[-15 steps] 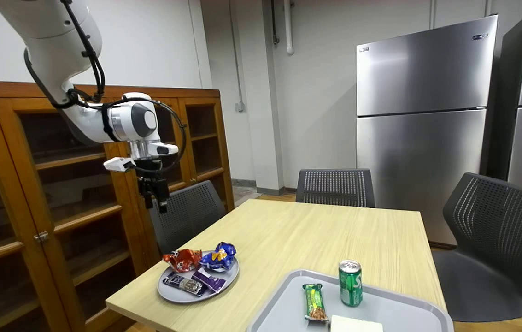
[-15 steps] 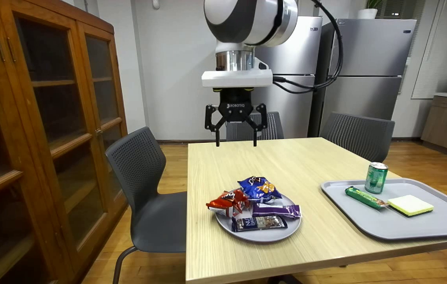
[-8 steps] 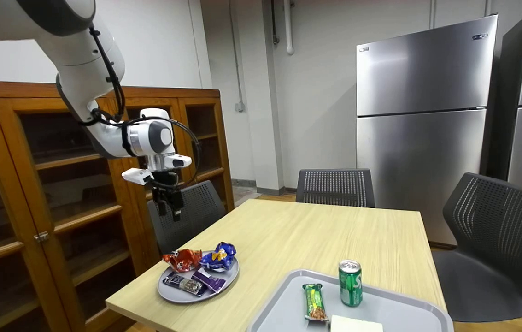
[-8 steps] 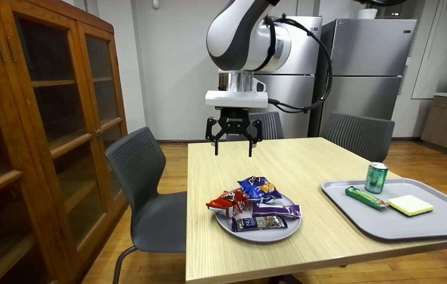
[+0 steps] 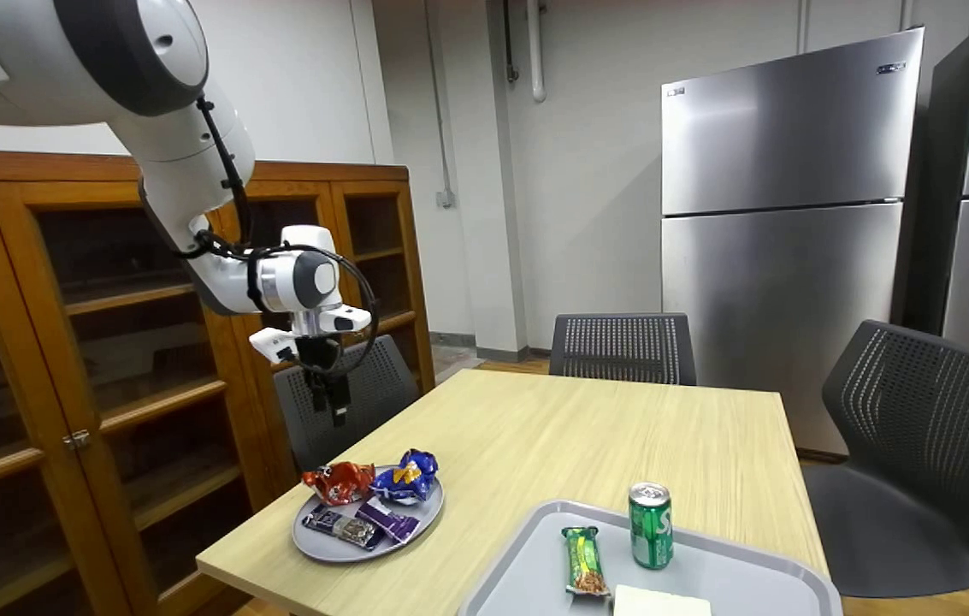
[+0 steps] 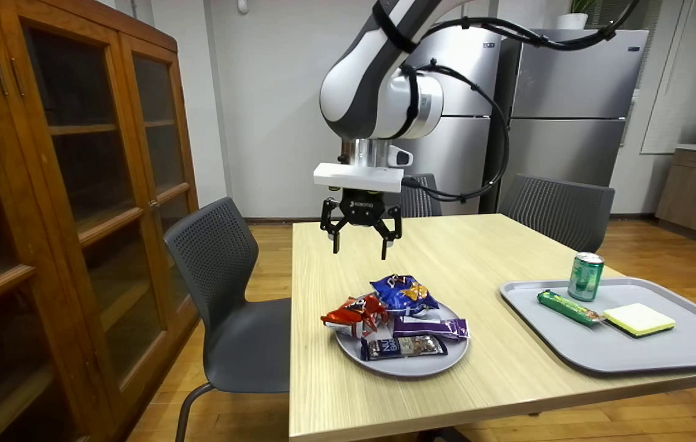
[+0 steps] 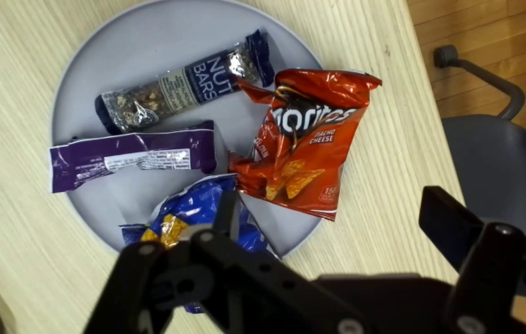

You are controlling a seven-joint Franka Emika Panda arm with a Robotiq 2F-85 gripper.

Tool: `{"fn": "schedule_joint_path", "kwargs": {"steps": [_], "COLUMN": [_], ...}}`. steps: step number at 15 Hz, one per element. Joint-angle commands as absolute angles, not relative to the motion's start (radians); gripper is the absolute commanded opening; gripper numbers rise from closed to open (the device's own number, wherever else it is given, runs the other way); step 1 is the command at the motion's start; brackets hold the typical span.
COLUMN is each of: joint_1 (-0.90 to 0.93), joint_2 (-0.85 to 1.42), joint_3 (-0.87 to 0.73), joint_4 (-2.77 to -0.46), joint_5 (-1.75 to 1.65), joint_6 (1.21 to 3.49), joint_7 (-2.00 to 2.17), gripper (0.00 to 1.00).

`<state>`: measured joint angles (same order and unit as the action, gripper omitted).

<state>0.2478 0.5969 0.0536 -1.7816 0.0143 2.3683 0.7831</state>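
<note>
Blue chip bag (image 6: 406, 294), red chip bag (image 7: 311, 144) and two bars (image 6: 403, 348) share a plate (image 7: 160, 41); the gripper (image 6: 360, 252) (jaws parted wide) hangs higher.

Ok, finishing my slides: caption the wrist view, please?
Past the open gripper, a plate holds a nut bar, purple packet, red Doritos bag and blue bag.

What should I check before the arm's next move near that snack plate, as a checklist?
1. Tool open: ok, holding nothing.
2. Tool clear of the red bag and blue bag: ok, apart in both exterior views.
3. Plate wholly on the table: ok.
4. Red bag inside the plate's rim: not ok, it juts past.
5. Blue bag unobstructed in the wrist view: not ok, the tool covers part.
6. Green can upright on the tray: ok.
</note>
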Motion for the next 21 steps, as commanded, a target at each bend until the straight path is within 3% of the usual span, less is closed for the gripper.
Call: {"fn": "schedule_joint_path", "kwargs": {"steps": [1,21], "joint_1": [0.262,0.253], "joint_2": [0.607,0.706], "joint_3": [0.036,0.028], "joint_4": [-1.774,-1.759], "joint_5": [0.026,0.107], "joint_6": [2.370,2.379], "joint_7": [0.782,0.803], "gripper": [1.00,1.00]}}
